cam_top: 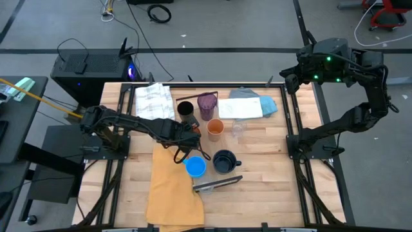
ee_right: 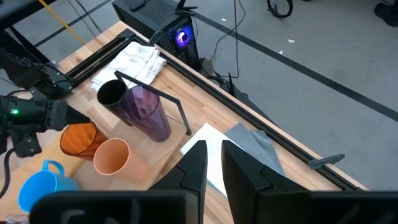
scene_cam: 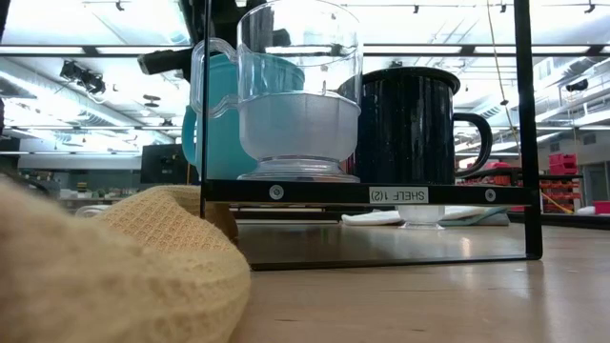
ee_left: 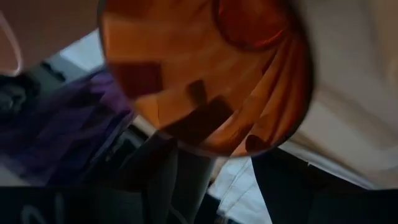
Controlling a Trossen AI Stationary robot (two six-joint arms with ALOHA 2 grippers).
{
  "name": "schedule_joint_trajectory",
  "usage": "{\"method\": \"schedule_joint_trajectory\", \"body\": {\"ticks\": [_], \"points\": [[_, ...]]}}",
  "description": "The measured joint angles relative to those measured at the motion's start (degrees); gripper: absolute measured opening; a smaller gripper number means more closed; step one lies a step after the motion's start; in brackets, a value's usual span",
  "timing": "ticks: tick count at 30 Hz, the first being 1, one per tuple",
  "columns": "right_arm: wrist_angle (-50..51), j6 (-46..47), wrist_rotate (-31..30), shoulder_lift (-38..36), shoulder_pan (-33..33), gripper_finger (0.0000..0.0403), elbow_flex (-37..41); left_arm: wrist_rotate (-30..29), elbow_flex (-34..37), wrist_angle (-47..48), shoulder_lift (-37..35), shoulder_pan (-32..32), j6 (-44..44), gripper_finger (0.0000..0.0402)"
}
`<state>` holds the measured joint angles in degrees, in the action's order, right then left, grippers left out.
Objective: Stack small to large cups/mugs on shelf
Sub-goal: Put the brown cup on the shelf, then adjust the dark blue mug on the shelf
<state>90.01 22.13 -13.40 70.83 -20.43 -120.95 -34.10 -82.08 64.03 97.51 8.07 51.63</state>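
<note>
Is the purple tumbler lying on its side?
No, the purple tumbler stands upright beside the black cup in the right wrist view.

Just off the left gripper's (cam_top: 195, 133) dark fingers sit a translucent orange tumbler (ee_right: 79, 139) and a plain peach cup (ee_right: 112, 157) — beyond them a translucent purple tumbler (ee_right: 148, 112), a black cup (ee_right: 112, 94) — and nearer, a bright blue mug (cam_top: 196, 167), a navy mug (cam_top: 224, 161), a mustard-yellow waffle-weave cloth (cam_top: 172, 187).

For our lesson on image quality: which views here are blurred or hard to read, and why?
Left wrist view: the orange tumbler fills the frame, too close, soft and dim. Low view: the yellow cloth in front is out of focus, and bright ceiling lights shine through the clear cup. High and right wrist views: evenly lit, sharp.
</note>
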Motion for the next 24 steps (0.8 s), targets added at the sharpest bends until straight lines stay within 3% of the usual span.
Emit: {"method": "schedule_joint_trajectory", "body": {"ticks": [11, 17, 20, 24], "points": [[0.01, -0.28, 0.01, 0.00, -0.02, 0.0054, 0.00, -5.56, -0.02, 0.02, 0.00, -1.56, -0.91, 0.0208], [-0.03, -1.42, 3.12, -0.01, -0.02, 0.0054, 0.11, -12.89, -0.25, -1.50, -1.56, -1.65, -0.93, 0.0207], [0.01, -2.67, 6.17, -0.02, -0.02, 0.0054, 0.86, -13.65, -4.27, -3.47, -3.27, -1.65, -2.10, 0.0197], [-0.42, -3.20, 6.63, 0.02, -0.01, 0.0054, 1.31, -13.71, -16.68, -6.81, -4.52, -2.45, -8.74, 0.0182]]}}
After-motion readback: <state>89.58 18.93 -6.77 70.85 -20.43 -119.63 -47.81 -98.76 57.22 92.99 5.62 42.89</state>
